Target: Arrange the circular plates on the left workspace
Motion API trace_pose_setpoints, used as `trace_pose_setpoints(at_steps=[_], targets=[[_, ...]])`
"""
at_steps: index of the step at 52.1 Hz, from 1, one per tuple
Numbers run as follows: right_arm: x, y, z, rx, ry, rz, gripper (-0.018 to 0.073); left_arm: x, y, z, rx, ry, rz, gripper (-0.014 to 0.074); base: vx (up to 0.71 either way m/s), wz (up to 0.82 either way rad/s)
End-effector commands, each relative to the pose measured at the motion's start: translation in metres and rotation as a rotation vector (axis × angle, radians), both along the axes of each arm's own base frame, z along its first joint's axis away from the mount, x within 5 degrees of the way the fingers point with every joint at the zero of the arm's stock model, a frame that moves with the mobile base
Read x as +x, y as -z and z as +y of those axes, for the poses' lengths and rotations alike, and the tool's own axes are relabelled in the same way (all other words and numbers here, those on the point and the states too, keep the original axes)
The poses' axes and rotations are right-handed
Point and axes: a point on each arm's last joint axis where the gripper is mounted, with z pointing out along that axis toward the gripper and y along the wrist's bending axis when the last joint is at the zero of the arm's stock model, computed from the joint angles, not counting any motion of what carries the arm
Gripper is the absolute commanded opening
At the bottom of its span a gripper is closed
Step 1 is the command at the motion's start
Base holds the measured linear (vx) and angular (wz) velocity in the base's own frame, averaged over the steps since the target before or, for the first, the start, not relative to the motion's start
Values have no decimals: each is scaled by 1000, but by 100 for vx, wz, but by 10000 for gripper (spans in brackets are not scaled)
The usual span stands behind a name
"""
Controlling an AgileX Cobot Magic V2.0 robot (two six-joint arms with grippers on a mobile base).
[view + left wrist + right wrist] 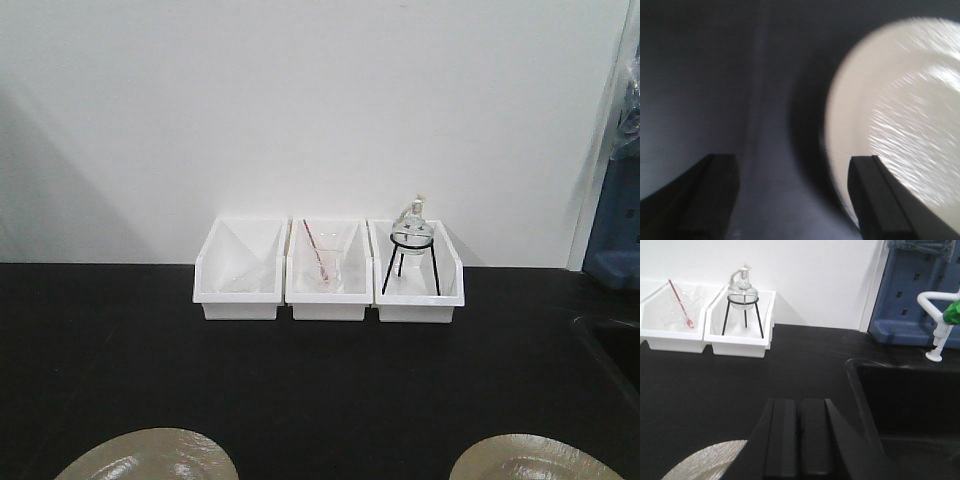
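Two round beige plates lie on the black countertop (320,380) at the front edge of the front view, one at the left (150,457) and one at the right (535,460). In the left wrist view my left gripper (792,200) is open above the counter, its right finger (880,200) over the rim of a plate (905,115); the view is blurred. In the right wrist view my right gripper (799,437) is shut and empty, with a plate (710,462) low at its left. Neither gripper shows in the front view.
Three white bins stand at the back wall: one looks empty (240,268), one holds glassware with a red stick (326,268), one holds a glass flask on a black tripod (414,262). A recessed black sink (910,400) with a white tap (936,325) lies at the right.
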Motion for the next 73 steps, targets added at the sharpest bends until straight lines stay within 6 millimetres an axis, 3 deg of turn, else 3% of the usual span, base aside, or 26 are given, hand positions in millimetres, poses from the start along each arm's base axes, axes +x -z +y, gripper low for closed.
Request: trace_pose_setpoints(at_steps=[1,12,26,33,61,65,73], targets=[[2,-19,0,-22,-8,-96,-1,0,-20,11,-12,-70,-97,586,0,0],[2,-18,2,-22,-22,-89,-1,12,-10,27,-136,-124,-107,479,0,0],[2,-18,5,-21,-36,-89,-1,42,10,21,-544,125,-14,137,0,0],[2,-18,5,-21,-36,-89,-1,45,21,19,-582,226,-8,-9,0,0],[2,-18,13,-24,-87,-90,-1,46,37,32,-382,214,12,20,0,0],[2,-18,13,-24,-87,-90,-1,47,38,33,-375,202,-2,60,0,0],[2,-18,13,-24,-87,-90,-1,50,48,34,-404,195,28,251,0,0]])
